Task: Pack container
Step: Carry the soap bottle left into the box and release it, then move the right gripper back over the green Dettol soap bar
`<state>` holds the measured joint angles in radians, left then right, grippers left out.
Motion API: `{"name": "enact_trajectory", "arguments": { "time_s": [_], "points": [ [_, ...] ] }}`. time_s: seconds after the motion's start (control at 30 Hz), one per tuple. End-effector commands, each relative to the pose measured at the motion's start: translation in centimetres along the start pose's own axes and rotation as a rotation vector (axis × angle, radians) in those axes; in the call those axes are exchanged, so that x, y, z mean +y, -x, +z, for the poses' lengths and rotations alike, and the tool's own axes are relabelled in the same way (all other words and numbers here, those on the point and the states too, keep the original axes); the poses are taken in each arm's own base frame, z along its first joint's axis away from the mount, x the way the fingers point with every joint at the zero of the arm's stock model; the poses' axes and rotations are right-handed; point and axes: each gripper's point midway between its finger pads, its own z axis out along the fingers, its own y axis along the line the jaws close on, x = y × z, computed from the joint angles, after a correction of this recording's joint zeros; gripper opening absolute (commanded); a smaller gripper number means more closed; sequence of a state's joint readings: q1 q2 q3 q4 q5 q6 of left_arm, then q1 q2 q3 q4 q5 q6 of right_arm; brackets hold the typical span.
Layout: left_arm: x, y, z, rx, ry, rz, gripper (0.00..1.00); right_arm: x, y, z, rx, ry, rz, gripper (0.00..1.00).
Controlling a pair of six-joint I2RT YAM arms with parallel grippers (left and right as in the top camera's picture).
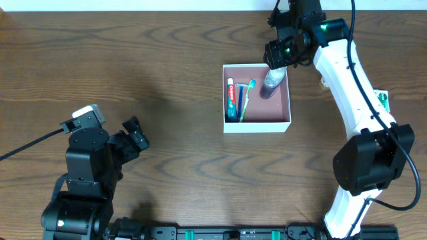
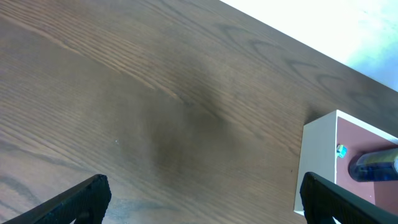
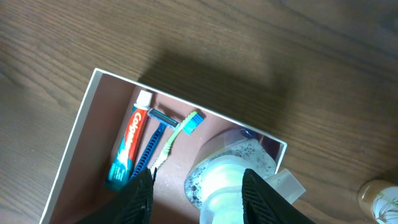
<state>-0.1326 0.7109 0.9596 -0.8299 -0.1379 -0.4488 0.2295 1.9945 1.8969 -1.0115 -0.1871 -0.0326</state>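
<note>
Right gripper (image 3: 198, 180): jaws part open, one finger (image 3: 140, 196) on each side of the top of a bottle (image 3: 230, 168). One finger overlaps the white cap, and the other stands clear of the bottle with a strip of pink floor showing between them. Bottle: clear, with foam or bubbles inside, directly under this gripper, in the corner of the container (image 3: 102, 118) nearest to it; whether it leans on the wall cannot be told. Container: shallow square box with thin white walls and a dusty pink inside. It lies flat on the table (image 1: 167, 60) below the right gripper, and the gripper hangs over its corner rather than its middle. Contents just beside the bottle, on the side toward the left arm, nearest first: a toothbrush (image 3: 177, 134), green with a blue-green head; a razor (image 3: 152, 140), blue, its handle lying beside the toothbrush handle; and toothpaste (image 3: 127, 149), a red, white and teal tube lying flat, close to the wall opposite the bottle. All three lie roughly parallel. Outside the container, near the bottle's corner: a small pale object (image 3: 379, 196), too blurred to name. Table: dark brown wood grain. Left gripper (image 1: 135, 133): jaws at full spread, holding nothing, high over bare wood, well apart from the container. From its wrist camera, one white corner of the container shows ahead of it.
</note>
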Motion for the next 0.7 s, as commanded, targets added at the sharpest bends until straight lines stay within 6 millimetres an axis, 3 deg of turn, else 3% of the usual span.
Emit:
{"name": "enact_trajectory", "arguments": {
  "time_s": [0.0, 0.13, 0.27, 0.47, 0.67],
  "points": [
    [0.1, 0.1, 0.0, -0.005, 0.006, -0.011, 0.98, 0.4, 0.6, -0.6, -0.019, -0.001, 0.000, 0.45],
    [0.1, 0.1, 0.0, -0.005, 0.006, -0.011, 0.98, 0.5, 0.9, -1.4, -0.037, -0.001, -0.004, 0.46],
    [0.1, 0.1, 0.0, -0.005, 0.006, -0.011, 0.98, 0.9, 1.8, -3.7, -0.093, -0.002, -0.013, 0.46],
    [0.1, 0.1, 0.0, -0.005, 0.006, -0.011, 0.98, 1.5, 3.6, -10.3, -0.241, -0.018, 0.007, 0.47],
    [0.1, 0.1, 0.0, -0.005, 0.006, -0.011, 0.98, -0.7, 3.3, -17.6, -0.374, -0.136, 0.073, 0.54]
  ]
}}
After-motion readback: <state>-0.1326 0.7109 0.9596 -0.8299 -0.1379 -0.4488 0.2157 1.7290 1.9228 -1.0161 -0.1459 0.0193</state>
